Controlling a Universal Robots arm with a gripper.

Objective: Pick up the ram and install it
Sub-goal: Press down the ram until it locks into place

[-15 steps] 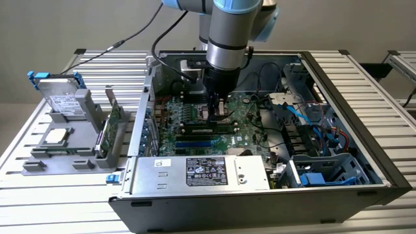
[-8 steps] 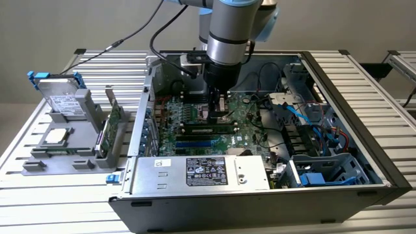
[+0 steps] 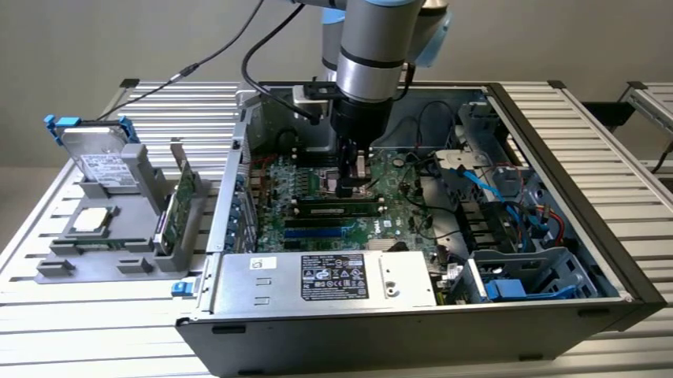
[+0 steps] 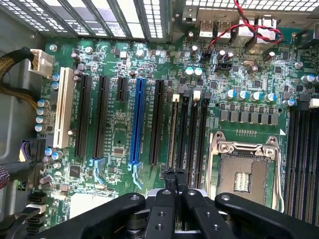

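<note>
Matt green PCB (image 4: 124,129), metal case (image 3: 421,331) (ribbed table (image 3: 63,315))

- Motherboard (image 4: 124,129): green, with black slots (one blue (image 4: 135,122), one white (image 4: 62,107)).
- Gripper (image 4: 174,175): black.
- Tabletop (image 3: 94,315): silver, ribbed.
- Power supply (image 3: 326,279): grey, black label.

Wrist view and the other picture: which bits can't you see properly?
- Wrist view: the shut gripper hides the near ends of the memory slots.
- Exterior view: the arm stands in front of the processor socket, so the socket cannot be seen whole.
- Exterior view: the power supply label is too small to read.
- Exterior view: the arm is cut off by the top edge.
</note>
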